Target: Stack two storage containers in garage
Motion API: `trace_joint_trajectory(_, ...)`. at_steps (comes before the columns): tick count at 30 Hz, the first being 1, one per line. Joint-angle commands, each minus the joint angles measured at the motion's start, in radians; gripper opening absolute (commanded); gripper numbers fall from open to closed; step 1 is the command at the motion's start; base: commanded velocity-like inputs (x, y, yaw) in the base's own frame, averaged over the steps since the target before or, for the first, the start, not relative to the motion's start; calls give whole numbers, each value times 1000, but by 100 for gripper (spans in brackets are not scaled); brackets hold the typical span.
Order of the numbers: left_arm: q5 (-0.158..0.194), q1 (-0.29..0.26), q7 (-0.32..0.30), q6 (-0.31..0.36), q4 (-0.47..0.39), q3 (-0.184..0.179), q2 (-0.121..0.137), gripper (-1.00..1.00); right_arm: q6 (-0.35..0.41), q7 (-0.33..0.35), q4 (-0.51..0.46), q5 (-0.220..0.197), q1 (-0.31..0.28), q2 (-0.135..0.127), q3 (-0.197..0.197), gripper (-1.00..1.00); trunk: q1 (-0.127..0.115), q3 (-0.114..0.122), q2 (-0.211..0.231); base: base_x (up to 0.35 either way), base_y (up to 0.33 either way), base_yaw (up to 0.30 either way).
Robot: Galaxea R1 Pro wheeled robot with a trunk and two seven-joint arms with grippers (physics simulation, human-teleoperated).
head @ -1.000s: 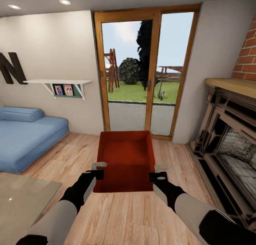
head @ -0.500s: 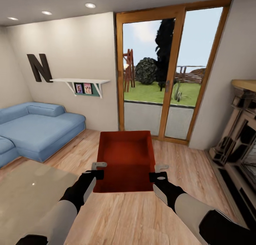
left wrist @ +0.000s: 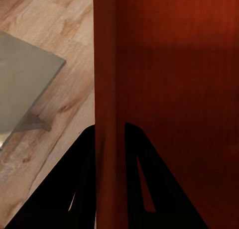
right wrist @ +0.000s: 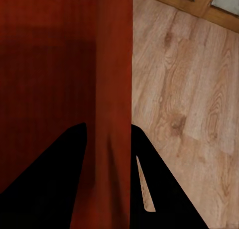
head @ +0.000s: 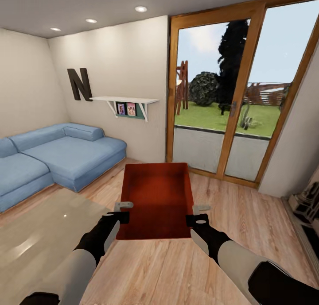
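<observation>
One orange-red storage container [head: 155, 198] hangs in front of me above the living room's light wood-plank floor [head: 239, 216], held level between both arms. My left gripper [head: 123, 210] is shut on its left wall [left wrist: 107, 89], one finger on each side. My right gripper [head: 198, 212] is shut on the right wall [right wrist: 114, 89] in the same way. The container's inside looks empty.
A blue sofa [head: 57, 156] runs along the left wall under a white shelf [head: 126, 102] and a dark letter N [head: 79, 83]. A pale glass-topped table [head: 40, 234] lies at the lower left. Glass doors [head: 239, 106] stand ahead; part of the fireplace [head: 308, 203] is at the right edge.
The whole view has swung left: the doors and fireplace slid right and more sofa and table came in. The container and both grippers keep the same place in the picture.
</observation>
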Motion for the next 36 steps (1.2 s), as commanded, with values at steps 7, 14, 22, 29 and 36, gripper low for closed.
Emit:
trace_joint_trajectory(7,6,-1,12,6,0,0,1,-100,7,-8,-4,22,-1,-1,-15,-100,1,-2,-2,0,0,300)
trace_joint_trajectory(14,6,-1,12,6,0,0,1,-100,7,-8,-4,22,-1,-1,-15,-100,1,-2,-2,0,0,300)
trace_joint_trajectory(22,6,-1,12,6,0,0,1,-100,7,-9,-4,22,-1,-1,-16,-100,1,-2,-2,0,0,300)
trace_joint_trajectory(29,6,-1,12,6,0,0,1,-100,6,-24,-4,22,-1,0,-15,-100,1,-2,-2,0,0,300)
trace_joint_trajectory(36,6,0,12,6,0,0,1,-100,6,-24,-4,22,-1,0,-15,-100,1,-2,-2,0,0,300)
